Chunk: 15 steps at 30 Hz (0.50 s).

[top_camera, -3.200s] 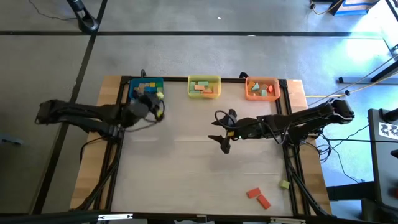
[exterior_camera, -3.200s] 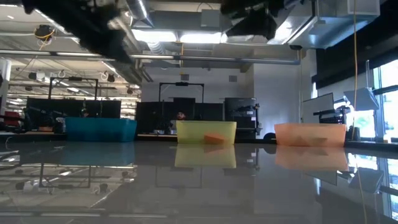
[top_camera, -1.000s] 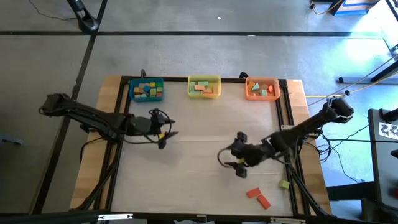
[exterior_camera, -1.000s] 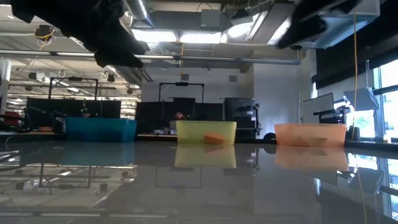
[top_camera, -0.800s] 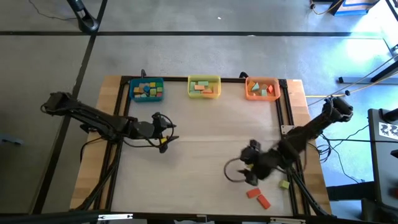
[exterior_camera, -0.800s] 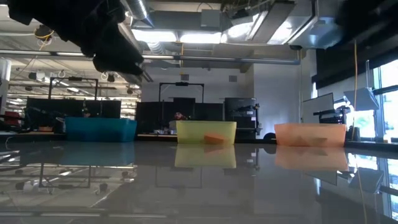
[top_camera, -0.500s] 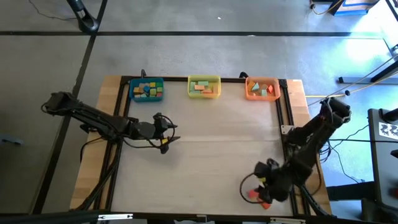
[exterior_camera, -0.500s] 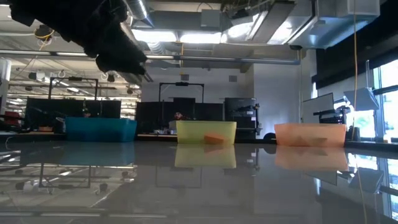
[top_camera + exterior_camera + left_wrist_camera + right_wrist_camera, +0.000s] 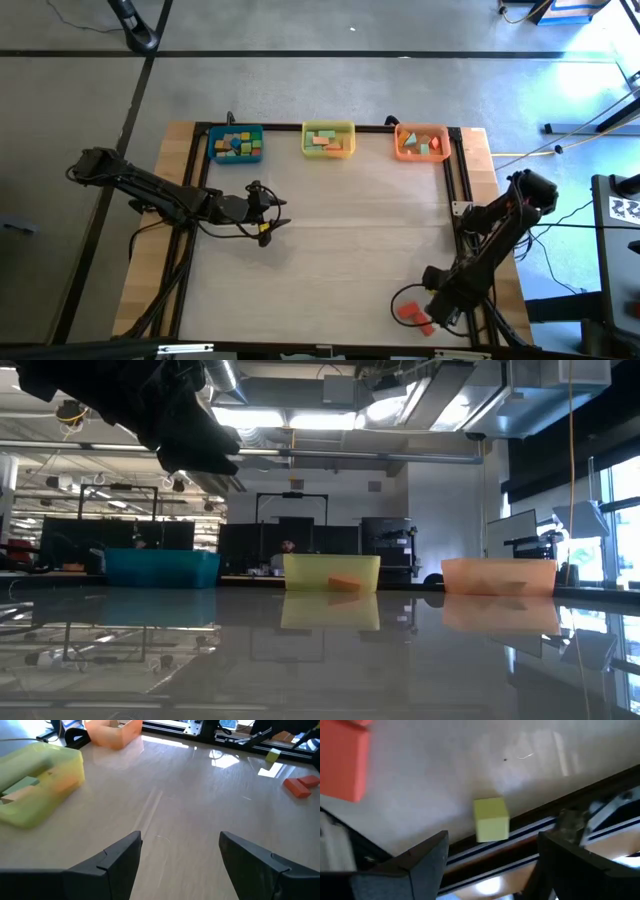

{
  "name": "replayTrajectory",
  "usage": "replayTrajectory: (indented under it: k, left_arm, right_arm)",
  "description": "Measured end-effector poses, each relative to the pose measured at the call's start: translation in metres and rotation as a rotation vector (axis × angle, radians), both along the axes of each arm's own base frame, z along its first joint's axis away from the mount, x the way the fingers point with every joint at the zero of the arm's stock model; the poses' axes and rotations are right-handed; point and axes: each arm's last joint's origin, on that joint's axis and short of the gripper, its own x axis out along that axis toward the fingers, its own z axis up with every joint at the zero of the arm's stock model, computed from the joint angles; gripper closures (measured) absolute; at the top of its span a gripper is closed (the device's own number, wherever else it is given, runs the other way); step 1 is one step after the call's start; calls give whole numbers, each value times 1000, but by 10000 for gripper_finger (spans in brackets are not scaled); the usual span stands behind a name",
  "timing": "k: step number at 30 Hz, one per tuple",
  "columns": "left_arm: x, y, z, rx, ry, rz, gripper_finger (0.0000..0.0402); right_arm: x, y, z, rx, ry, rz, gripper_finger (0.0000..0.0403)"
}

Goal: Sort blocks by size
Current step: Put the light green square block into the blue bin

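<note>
Down at the near right corner of the tabletop [image 9: 330, 260], the right tool [image 9: 425, 310] hangs over the last loose blocks with its two fingers spread wide and nothing between them. Its wrist camera looks straight down on a small yellow-green cube [image 9: 491, 818] sitting just beside the dark rail at the tabletop's edge, and on the corner of an orange-red block [image 9: 344, 764] a little way off from it. From above, two orange-red blocks [image 9: 412, 314] show just beside that tool, though the arm's thin cable crosses them and it is hard to say whether a finger touches one. Across the tabletop, the left tool [image 9: 272, 213] hovers over the left-middle area, fingers parted and empty; its own camera shows bare wood between the fingers, with the orange-red blocks and the yellow-green cube far off. Along the far edge stand three bins in a row: the blue bin [image 9: 236, 144] on the left, holding a mix of teal, yellow, green and orange blocks, the yellow bin [image 9: 328, 139] in the middle with orange and green blocks, and the orange bin [image 9: 421, 142] on the right with tan, green and red ones. In the low view the left arm shows dark at the upper left, above the blue bin.
</note>
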Motion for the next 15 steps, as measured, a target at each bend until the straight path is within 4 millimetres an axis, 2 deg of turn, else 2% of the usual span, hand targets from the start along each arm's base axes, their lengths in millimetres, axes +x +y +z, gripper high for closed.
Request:
replayTrajectory:
  k: [8,15]
  left_arm:
    - [0,0,-1,20,13,-9,147]
    - [0,0,-1,28,18,-13,147]
  right_arm:
    - [2,-9,-29,77,62,22,102]
    - [-6,-14,-42,119,133,13,102]
